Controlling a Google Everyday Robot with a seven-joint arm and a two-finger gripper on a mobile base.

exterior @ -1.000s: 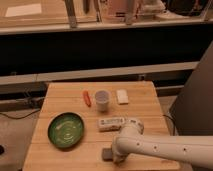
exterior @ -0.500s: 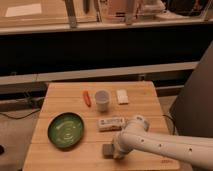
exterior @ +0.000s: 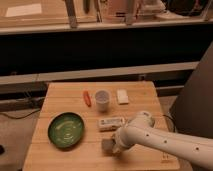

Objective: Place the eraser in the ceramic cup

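Note:
The eraser (exterior: 107, 146), a flat dark grey block, is held in my gripper just above the wooden table (exterior: 70, 100) near its front edge. My gripper (exterior: 116, 148) is at the end of the white arm that reaches in from the right, right at the eraser's right side; the arm hides most of it. The ceramic cup (exterior: 102, 100), small, white and upright, stands at the middle of the table, well behind the eraser.
A green round plate (exterior: 66, 130) sits at the front left. A long white labelled tube (exterior: 111, 123) lies between cup and eraser. A small orange stick (exterior: 87, 98) lies left of the cup, a white pad (exterior: 122, 96) to its right.
The arm has risen a little, and the gripper end is still at the eraser's right side. The eraser has risen with the gripper; the other objects have not moved.

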